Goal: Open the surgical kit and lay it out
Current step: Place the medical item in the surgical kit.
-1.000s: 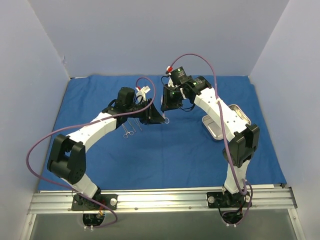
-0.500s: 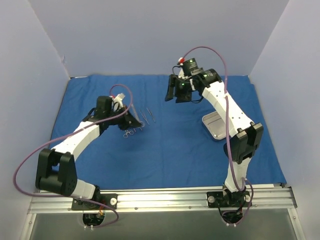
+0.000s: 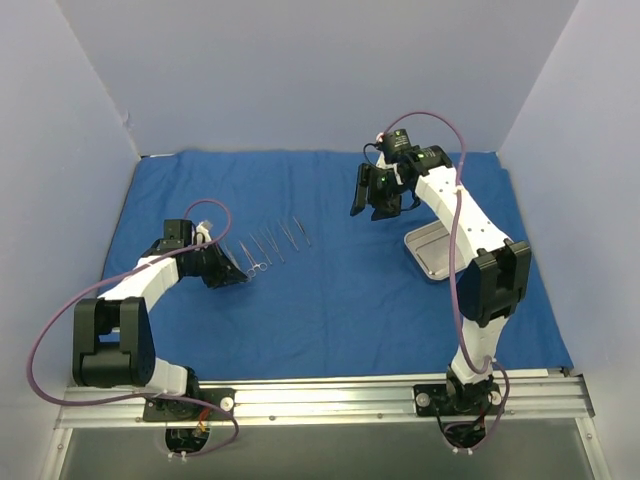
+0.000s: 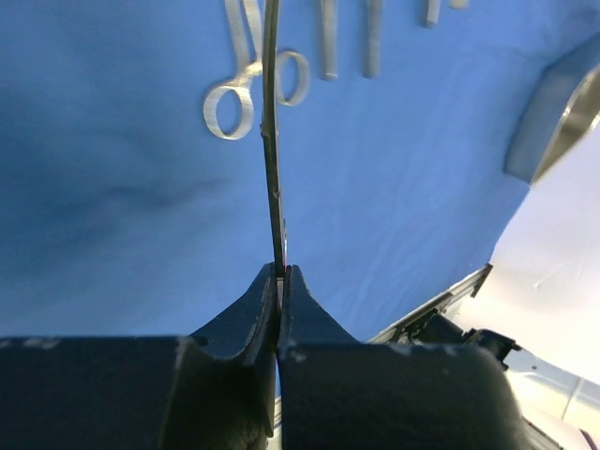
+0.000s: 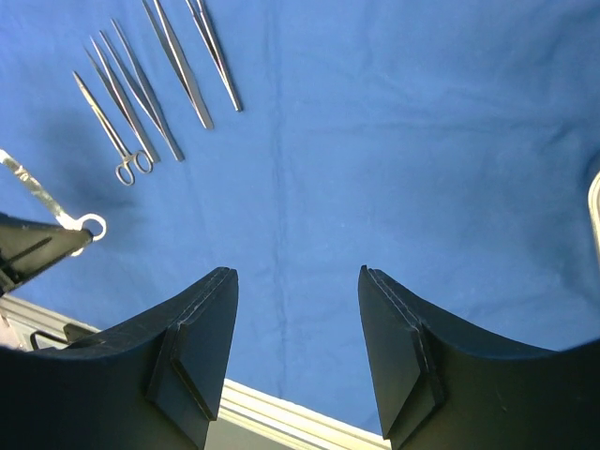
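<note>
The royal-blue cloth [image 3: 330, 300] lies spread flat over the table. My left gripper [image 3: 232, 275] [image 4: 282, 270] is low over the cloth's left part. It is shut on a thin silver instrument [image 4: 273, 169] that sticks straight out past its fingertips. Several more instruments [image 3: 275, 243] [image 5: 141, 94] lie side by side just right of it; the nearest has ring handles [image 4: 248, 89]. The steel tray [image 3: 435, 250] [image 4: 558, 112] sits on the cloth at the right. My right gripper [image 3: 372, 203] [image 5: 297, 277] hangs open above the cloth's far middle, with nothing between its fingers.
Pale walls close the table in at the back and on both sides. An aluminium rail [image 3: 320, 395] runs along the near edge under both arm bases. Purple cables [image 3: 60, 320] loop off each arm.
The two grippers were together at the middle and have moved apart. The left one shut on the thin instrument and swung left. The right one opened and drew back to the right.
</note>
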`<control>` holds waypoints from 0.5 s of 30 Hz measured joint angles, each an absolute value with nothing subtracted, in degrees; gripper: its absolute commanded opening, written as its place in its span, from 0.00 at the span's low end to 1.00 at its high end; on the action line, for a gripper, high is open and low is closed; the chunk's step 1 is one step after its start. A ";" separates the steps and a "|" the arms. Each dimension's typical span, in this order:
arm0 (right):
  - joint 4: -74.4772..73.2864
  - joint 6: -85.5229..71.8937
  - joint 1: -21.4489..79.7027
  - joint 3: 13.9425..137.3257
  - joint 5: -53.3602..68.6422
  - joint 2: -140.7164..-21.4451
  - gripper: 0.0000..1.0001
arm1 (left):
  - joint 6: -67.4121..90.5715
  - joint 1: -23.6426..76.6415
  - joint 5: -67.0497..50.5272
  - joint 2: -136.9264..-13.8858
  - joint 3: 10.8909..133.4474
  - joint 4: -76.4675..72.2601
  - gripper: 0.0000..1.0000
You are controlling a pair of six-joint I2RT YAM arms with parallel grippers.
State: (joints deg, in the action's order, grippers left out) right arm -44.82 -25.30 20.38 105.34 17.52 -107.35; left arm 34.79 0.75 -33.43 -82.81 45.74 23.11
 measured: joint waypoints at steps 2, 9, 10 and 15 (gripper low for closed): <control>-44.60 -25.23 20.43 104.84 17.89 -107.35 0.54 | 34.11 -0.34 -33.41 -84.14 45.74 23.42 0.02; -43.99 -25.02 19.59 104.25 18.57 -107.28 0.54 | 31.86 -1.98 -32.88 -89.69 46.74 25.74 0.02; -43.86 -25.02 19.49 104.05 18.63 -107.26 0.54 | 31.64 -1.98 -32.88 -90.35 47.03 25.96 0.02; -43.48 -25.04 19.11 103.18 18.94 -107.24 0.54 | 30.59 -2.13 -32.77 -92.44 48.40 26.39 0.02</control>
State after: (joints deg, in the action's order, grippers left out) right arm -43.48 -25.04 19.11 103.18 18.94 -107.24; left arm 30.59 -2.13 -32.77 -92.44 48.40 26.39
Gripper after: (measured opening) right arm 0.542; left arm 0.044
